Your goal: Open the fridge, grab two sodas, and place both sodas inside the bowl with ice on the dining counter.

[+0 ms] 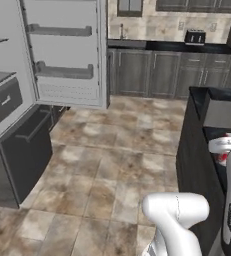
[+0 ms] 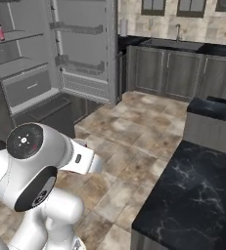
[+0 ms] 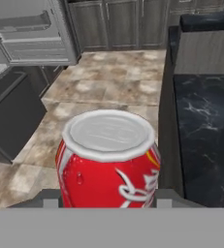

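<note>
Left base view: fridge (image 1: 62, 55) door wide open, arm reaching right over the table (image 1: 214, 107). Right base view: one soda (image 2: 0, 31) waits on a shelf. Hand view: jaws pinching a red can (image 3: 108, 160); carry it level, go slowly toward the bowl.

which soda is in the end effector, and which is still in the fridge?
The red can with the grey top sits in the end effector. The slim pink bottle stands on an upper fridge shelf.

A brown-and-cream tiled floor (image 1: 112, 165) spreads toward grey wall cabinets (image 1: 152, 72) under a dark countertop. A toaster (image 1: 195, 37) sits on that countertop, near a sink faucet (image 2: 178, 32) below dark windows (image 2: 173, 6).
</note>
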